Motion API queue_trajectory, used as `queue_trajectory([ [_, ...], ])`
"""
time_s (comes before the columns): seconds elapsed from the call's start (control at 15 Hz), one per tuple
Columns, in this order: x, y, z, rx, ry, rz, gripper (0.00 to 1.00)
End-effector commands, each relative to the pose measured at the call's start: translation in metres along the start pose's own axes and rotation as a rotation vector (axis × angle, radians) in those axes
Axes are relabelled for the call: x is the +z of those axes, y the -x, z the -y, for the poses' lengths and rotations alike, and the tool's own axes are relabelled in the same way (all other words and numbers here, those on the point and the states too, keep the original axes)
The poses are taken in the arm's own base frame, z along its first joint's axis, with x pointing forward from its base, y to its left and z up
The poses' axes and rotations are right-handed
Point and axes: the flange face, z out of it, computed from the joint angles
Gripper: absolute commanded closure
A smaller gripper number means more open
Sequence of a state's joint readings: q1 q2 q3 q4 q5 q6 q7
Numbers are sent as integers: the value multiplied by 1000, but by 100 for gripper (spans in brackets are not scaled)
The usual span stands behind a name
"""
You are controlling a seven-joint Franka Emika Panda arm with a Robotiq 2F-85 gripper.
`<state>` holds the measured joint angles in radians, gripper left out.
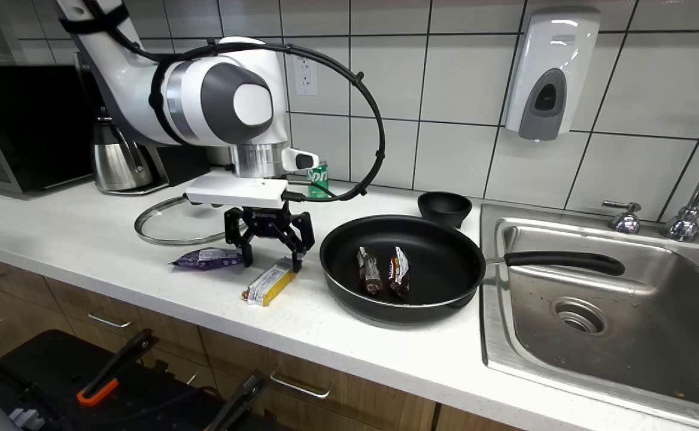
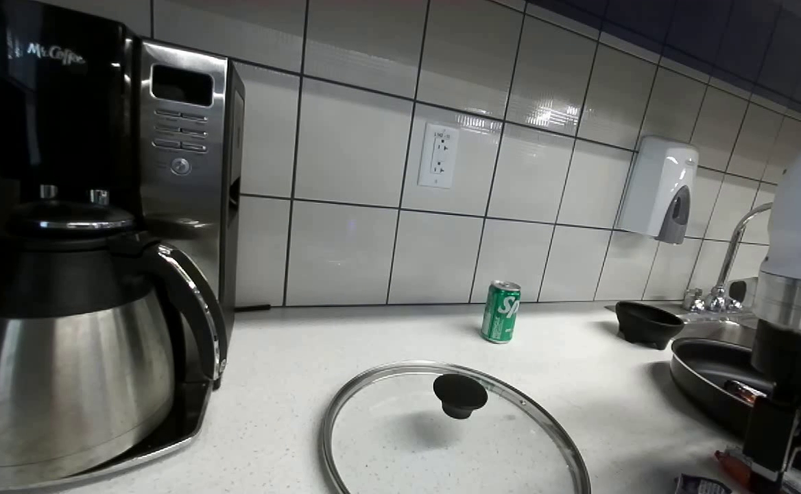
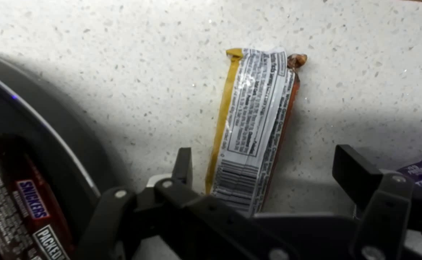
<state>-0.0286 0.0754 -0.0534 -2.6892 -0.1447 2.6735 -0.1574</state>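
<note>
Beside the pan [image 1: 442, 254], we see the gripper [image 1: 271, 258] straddle a wrapped bar [image 3: 252, 122], unheld because wide-spread jaws stand apparently clear.

Bright light whitens the counter [image 1: 104, 239]; glare streaks the tiles [image 2: 551, 113]. In the wrist view, shadow falls beside the wrapped bar [image 3: 254, 119], its fine print slightly blurred.

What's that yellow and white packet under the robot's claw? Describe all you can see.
The yellow and white packet is slim, bar-shaped and shiny, like plastic film. Its pale upper face carries small print and a barcode; yellow runs along one long edge, reddish-brown along the other. A crumpled brown bit shows at one corner. It lies on the speckled white counter, between the open jaws of the gripper, with gaps on both sides.
</note>
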Motion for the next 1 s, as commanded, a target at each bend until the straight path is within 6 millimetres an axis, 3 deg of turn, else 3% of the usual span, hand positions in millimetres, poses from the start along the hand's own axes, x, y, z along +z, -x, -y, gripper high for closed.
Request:
queue_trajectory([
  [0.0,-3,10,-3,7,5,-58,0],
  [0.8,1,27,3,24,-2,-92,0],
  [0.87,1,28,2,23,6,-90,25],
  [0.93,0,28,2,23,7,-90,26],
])
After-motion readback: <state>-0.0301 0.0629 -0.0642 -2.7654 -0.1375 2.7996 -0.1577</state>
